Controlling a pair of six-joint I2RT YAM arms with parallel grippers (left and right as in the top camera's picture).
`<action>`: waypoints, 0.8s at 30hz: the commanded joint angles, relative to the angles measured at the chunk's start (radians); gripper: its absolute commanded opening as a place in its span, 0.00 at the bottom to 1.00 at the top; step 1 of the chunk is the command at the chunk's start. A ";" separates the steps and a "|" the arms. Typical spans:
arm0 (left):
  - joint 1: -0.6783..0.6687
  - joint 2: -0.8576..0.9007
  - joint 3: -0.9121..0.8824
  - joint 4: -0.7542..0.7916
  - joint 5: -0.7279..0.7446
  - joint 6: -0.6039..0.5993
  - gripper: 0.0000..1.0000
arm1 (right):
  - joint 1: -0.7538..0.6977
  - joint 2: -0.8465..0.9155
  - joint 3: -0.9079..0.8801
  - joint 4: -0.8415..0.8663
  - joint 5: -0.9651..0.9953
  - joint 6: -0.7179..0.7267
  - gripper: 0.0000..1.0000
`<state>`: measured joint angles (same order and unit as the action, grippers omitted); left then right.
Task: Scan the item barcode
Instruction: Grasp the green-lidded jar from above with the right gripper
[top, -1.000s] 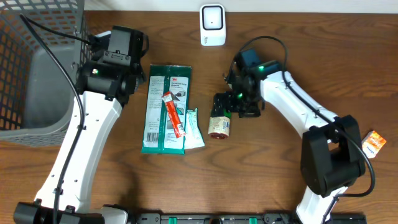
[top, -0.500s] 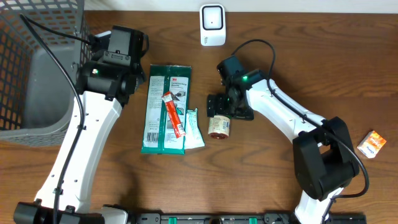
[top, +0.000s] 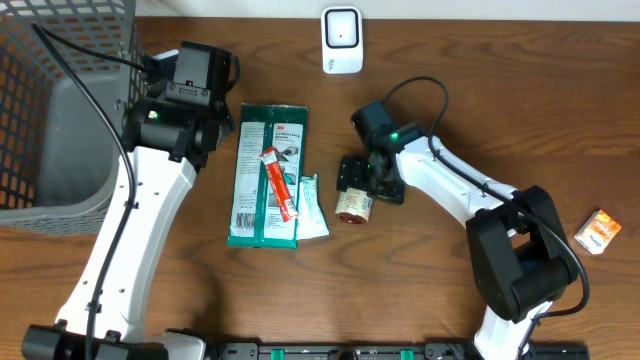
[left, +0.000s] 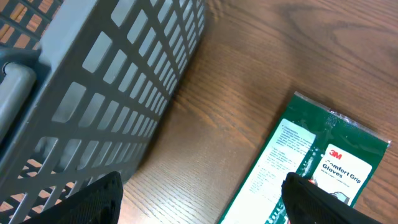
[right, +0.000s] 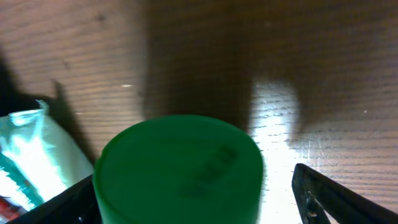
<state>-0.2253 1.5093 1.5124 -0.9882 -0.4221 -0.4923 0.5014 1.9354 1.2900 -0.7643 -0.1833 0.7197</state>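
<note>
The right tool (top: 357, 178) is hanging right over the jar (top: 352, 206) on the desk (top: 450, 100). Its jaws are standing wide, one on each side of the green lid (right: 180, 165). The left finger is sitting right at the lid's edge, and the right finger (right: 329, 198) is staying a little apart from it, so the tool is not gripping the jar. The scanner (top: 341, 40) is standing well beyond this tool, at the far edge of the desk. A small teal packet (top: 312, 205) is lying just beside the jar, on the tool's left. An orange box (top: 600, 230) is lying far off to its right. The left tool (left: 202, 202) is also open wide and holding nothing. It is hanging over bare desk, with the basket (left: 124, 93) close on its left and the glove pack (left: 311, 168) close on its right.
</note>
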 joint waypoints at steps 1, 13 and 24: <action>0.002 0.005 -0.005 -0.003 -0.016 0.013 0.82 | 0.019 -0.002 -0.010 0.006 -0.010 0.028 0.81; 0.002 0.005 -0.005 -0.003 -0.016 0.013 0.82 | 0.027 -0.004 -0.008 0.013 -0.009 0.027 0.65; 0.002 0.005 -0.005 -0.003 -0.016 0.013 0.82 | 0.010 -0.068 -0.007 0.013 -0.004 -0.035 0.53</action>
<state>-0.2253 1.5093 1.5124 -0.9882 -0.4221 -0.4923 0.5255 1.9274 1.2816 -0.7509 -0.1879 0.7170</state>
